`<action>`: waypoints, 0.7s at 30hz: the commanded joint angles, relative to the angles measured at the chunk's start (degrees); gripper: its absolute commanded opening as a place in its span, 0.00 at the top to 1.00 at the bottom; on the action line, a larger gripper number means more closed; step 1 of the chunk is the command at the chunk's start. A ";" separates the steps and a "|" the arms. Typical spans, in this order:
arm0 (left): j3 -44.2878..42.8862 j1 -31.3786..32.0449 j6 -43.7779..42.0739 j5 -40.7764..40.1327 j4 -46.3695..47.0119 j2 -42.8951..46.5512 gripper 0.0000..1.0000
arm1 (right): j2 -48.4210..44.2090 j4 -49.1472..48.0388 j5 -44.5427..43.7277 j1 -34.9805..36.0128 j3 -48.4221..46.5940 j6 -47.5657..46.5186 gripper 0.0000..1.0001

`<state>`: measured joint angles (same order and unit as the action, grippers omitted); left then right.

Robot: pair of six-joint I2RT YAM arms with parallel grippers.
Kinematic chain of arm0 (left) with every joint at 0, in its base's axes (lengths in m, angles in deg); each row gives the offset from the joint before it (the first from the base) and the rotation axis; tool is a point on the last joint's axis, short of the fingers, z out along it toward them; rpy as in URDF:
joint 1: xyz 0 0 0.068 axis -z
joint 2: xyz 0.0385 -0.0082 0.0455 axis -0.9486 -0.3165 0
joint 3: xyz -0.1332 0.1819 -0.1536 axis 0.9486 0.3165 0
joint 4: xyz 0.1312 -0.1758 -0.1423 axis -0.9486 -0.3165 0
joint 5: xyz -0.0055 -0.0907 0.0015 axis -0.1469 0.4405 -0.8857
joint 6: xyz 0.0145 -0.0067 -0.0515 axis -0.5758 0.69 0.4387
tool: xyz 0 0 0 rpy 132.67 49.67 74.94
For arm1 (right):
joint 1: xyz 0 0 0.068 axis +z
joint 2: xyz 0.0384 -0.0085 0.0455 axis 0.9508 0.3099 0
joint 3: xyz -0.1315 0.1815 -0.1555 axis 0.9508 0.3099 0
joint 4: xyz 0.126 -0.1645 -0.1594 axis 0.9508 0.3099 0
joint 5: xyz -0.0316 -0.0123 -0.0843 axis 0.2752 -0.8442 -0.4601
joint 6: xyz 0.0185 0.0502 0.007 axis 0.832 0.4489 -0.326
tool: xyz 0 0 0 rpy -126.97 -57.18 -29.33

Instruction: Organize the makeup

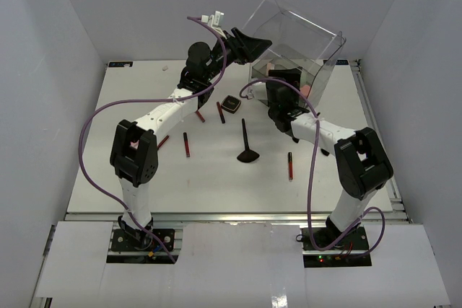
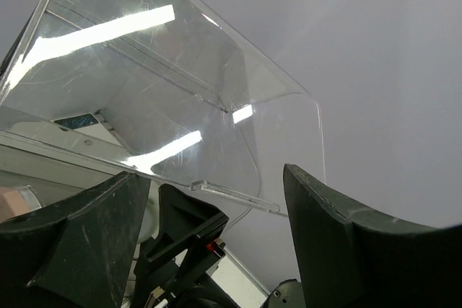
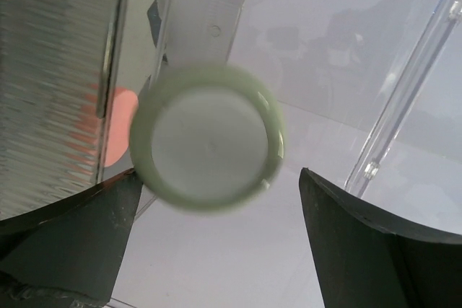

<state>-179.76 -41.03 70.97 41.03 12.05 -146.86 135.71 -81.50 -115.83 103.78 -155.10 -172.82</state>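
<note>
Right gripper (image 3: pixel 220 185): jaws wide apart, gripping nothing. A blurred pale-green round jar (image 3: pixel 208 138) hangs between them, touching neither finger, at the mouth of the clear box (image 1: pixel 296 41). The box stands tilted at 1 o'clock on the table (image 1: pixel 144 178).

Left gripper (image 2: pixel 215 178): jaws wide at the box rim; clamping cannot be determined.

Compact (image 1: pixel 230 105) and fan brush (image 1: pixel 247 146) lie near table centre, with a pencil stick (image 1: pixel 186 144) at the brush's 9 o'clock.

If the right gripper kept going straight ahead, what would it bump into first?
Probably the blurry pale green disc between the right gripper's open fingers, then the clear box behind it; depth is hard to judge.
</note>
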 commanded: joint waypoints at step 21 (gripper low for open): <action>-3.21 -0.03 -0.42 0.74 0.21 2.10 0.16 | -21.02 21.70 19.80 9.13 10.76 15.92 0.01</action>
<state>-181.12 -41.03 71.06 41.05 10.80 -146.89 119.05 -61.84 -99.98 112.14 -148.29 -162.21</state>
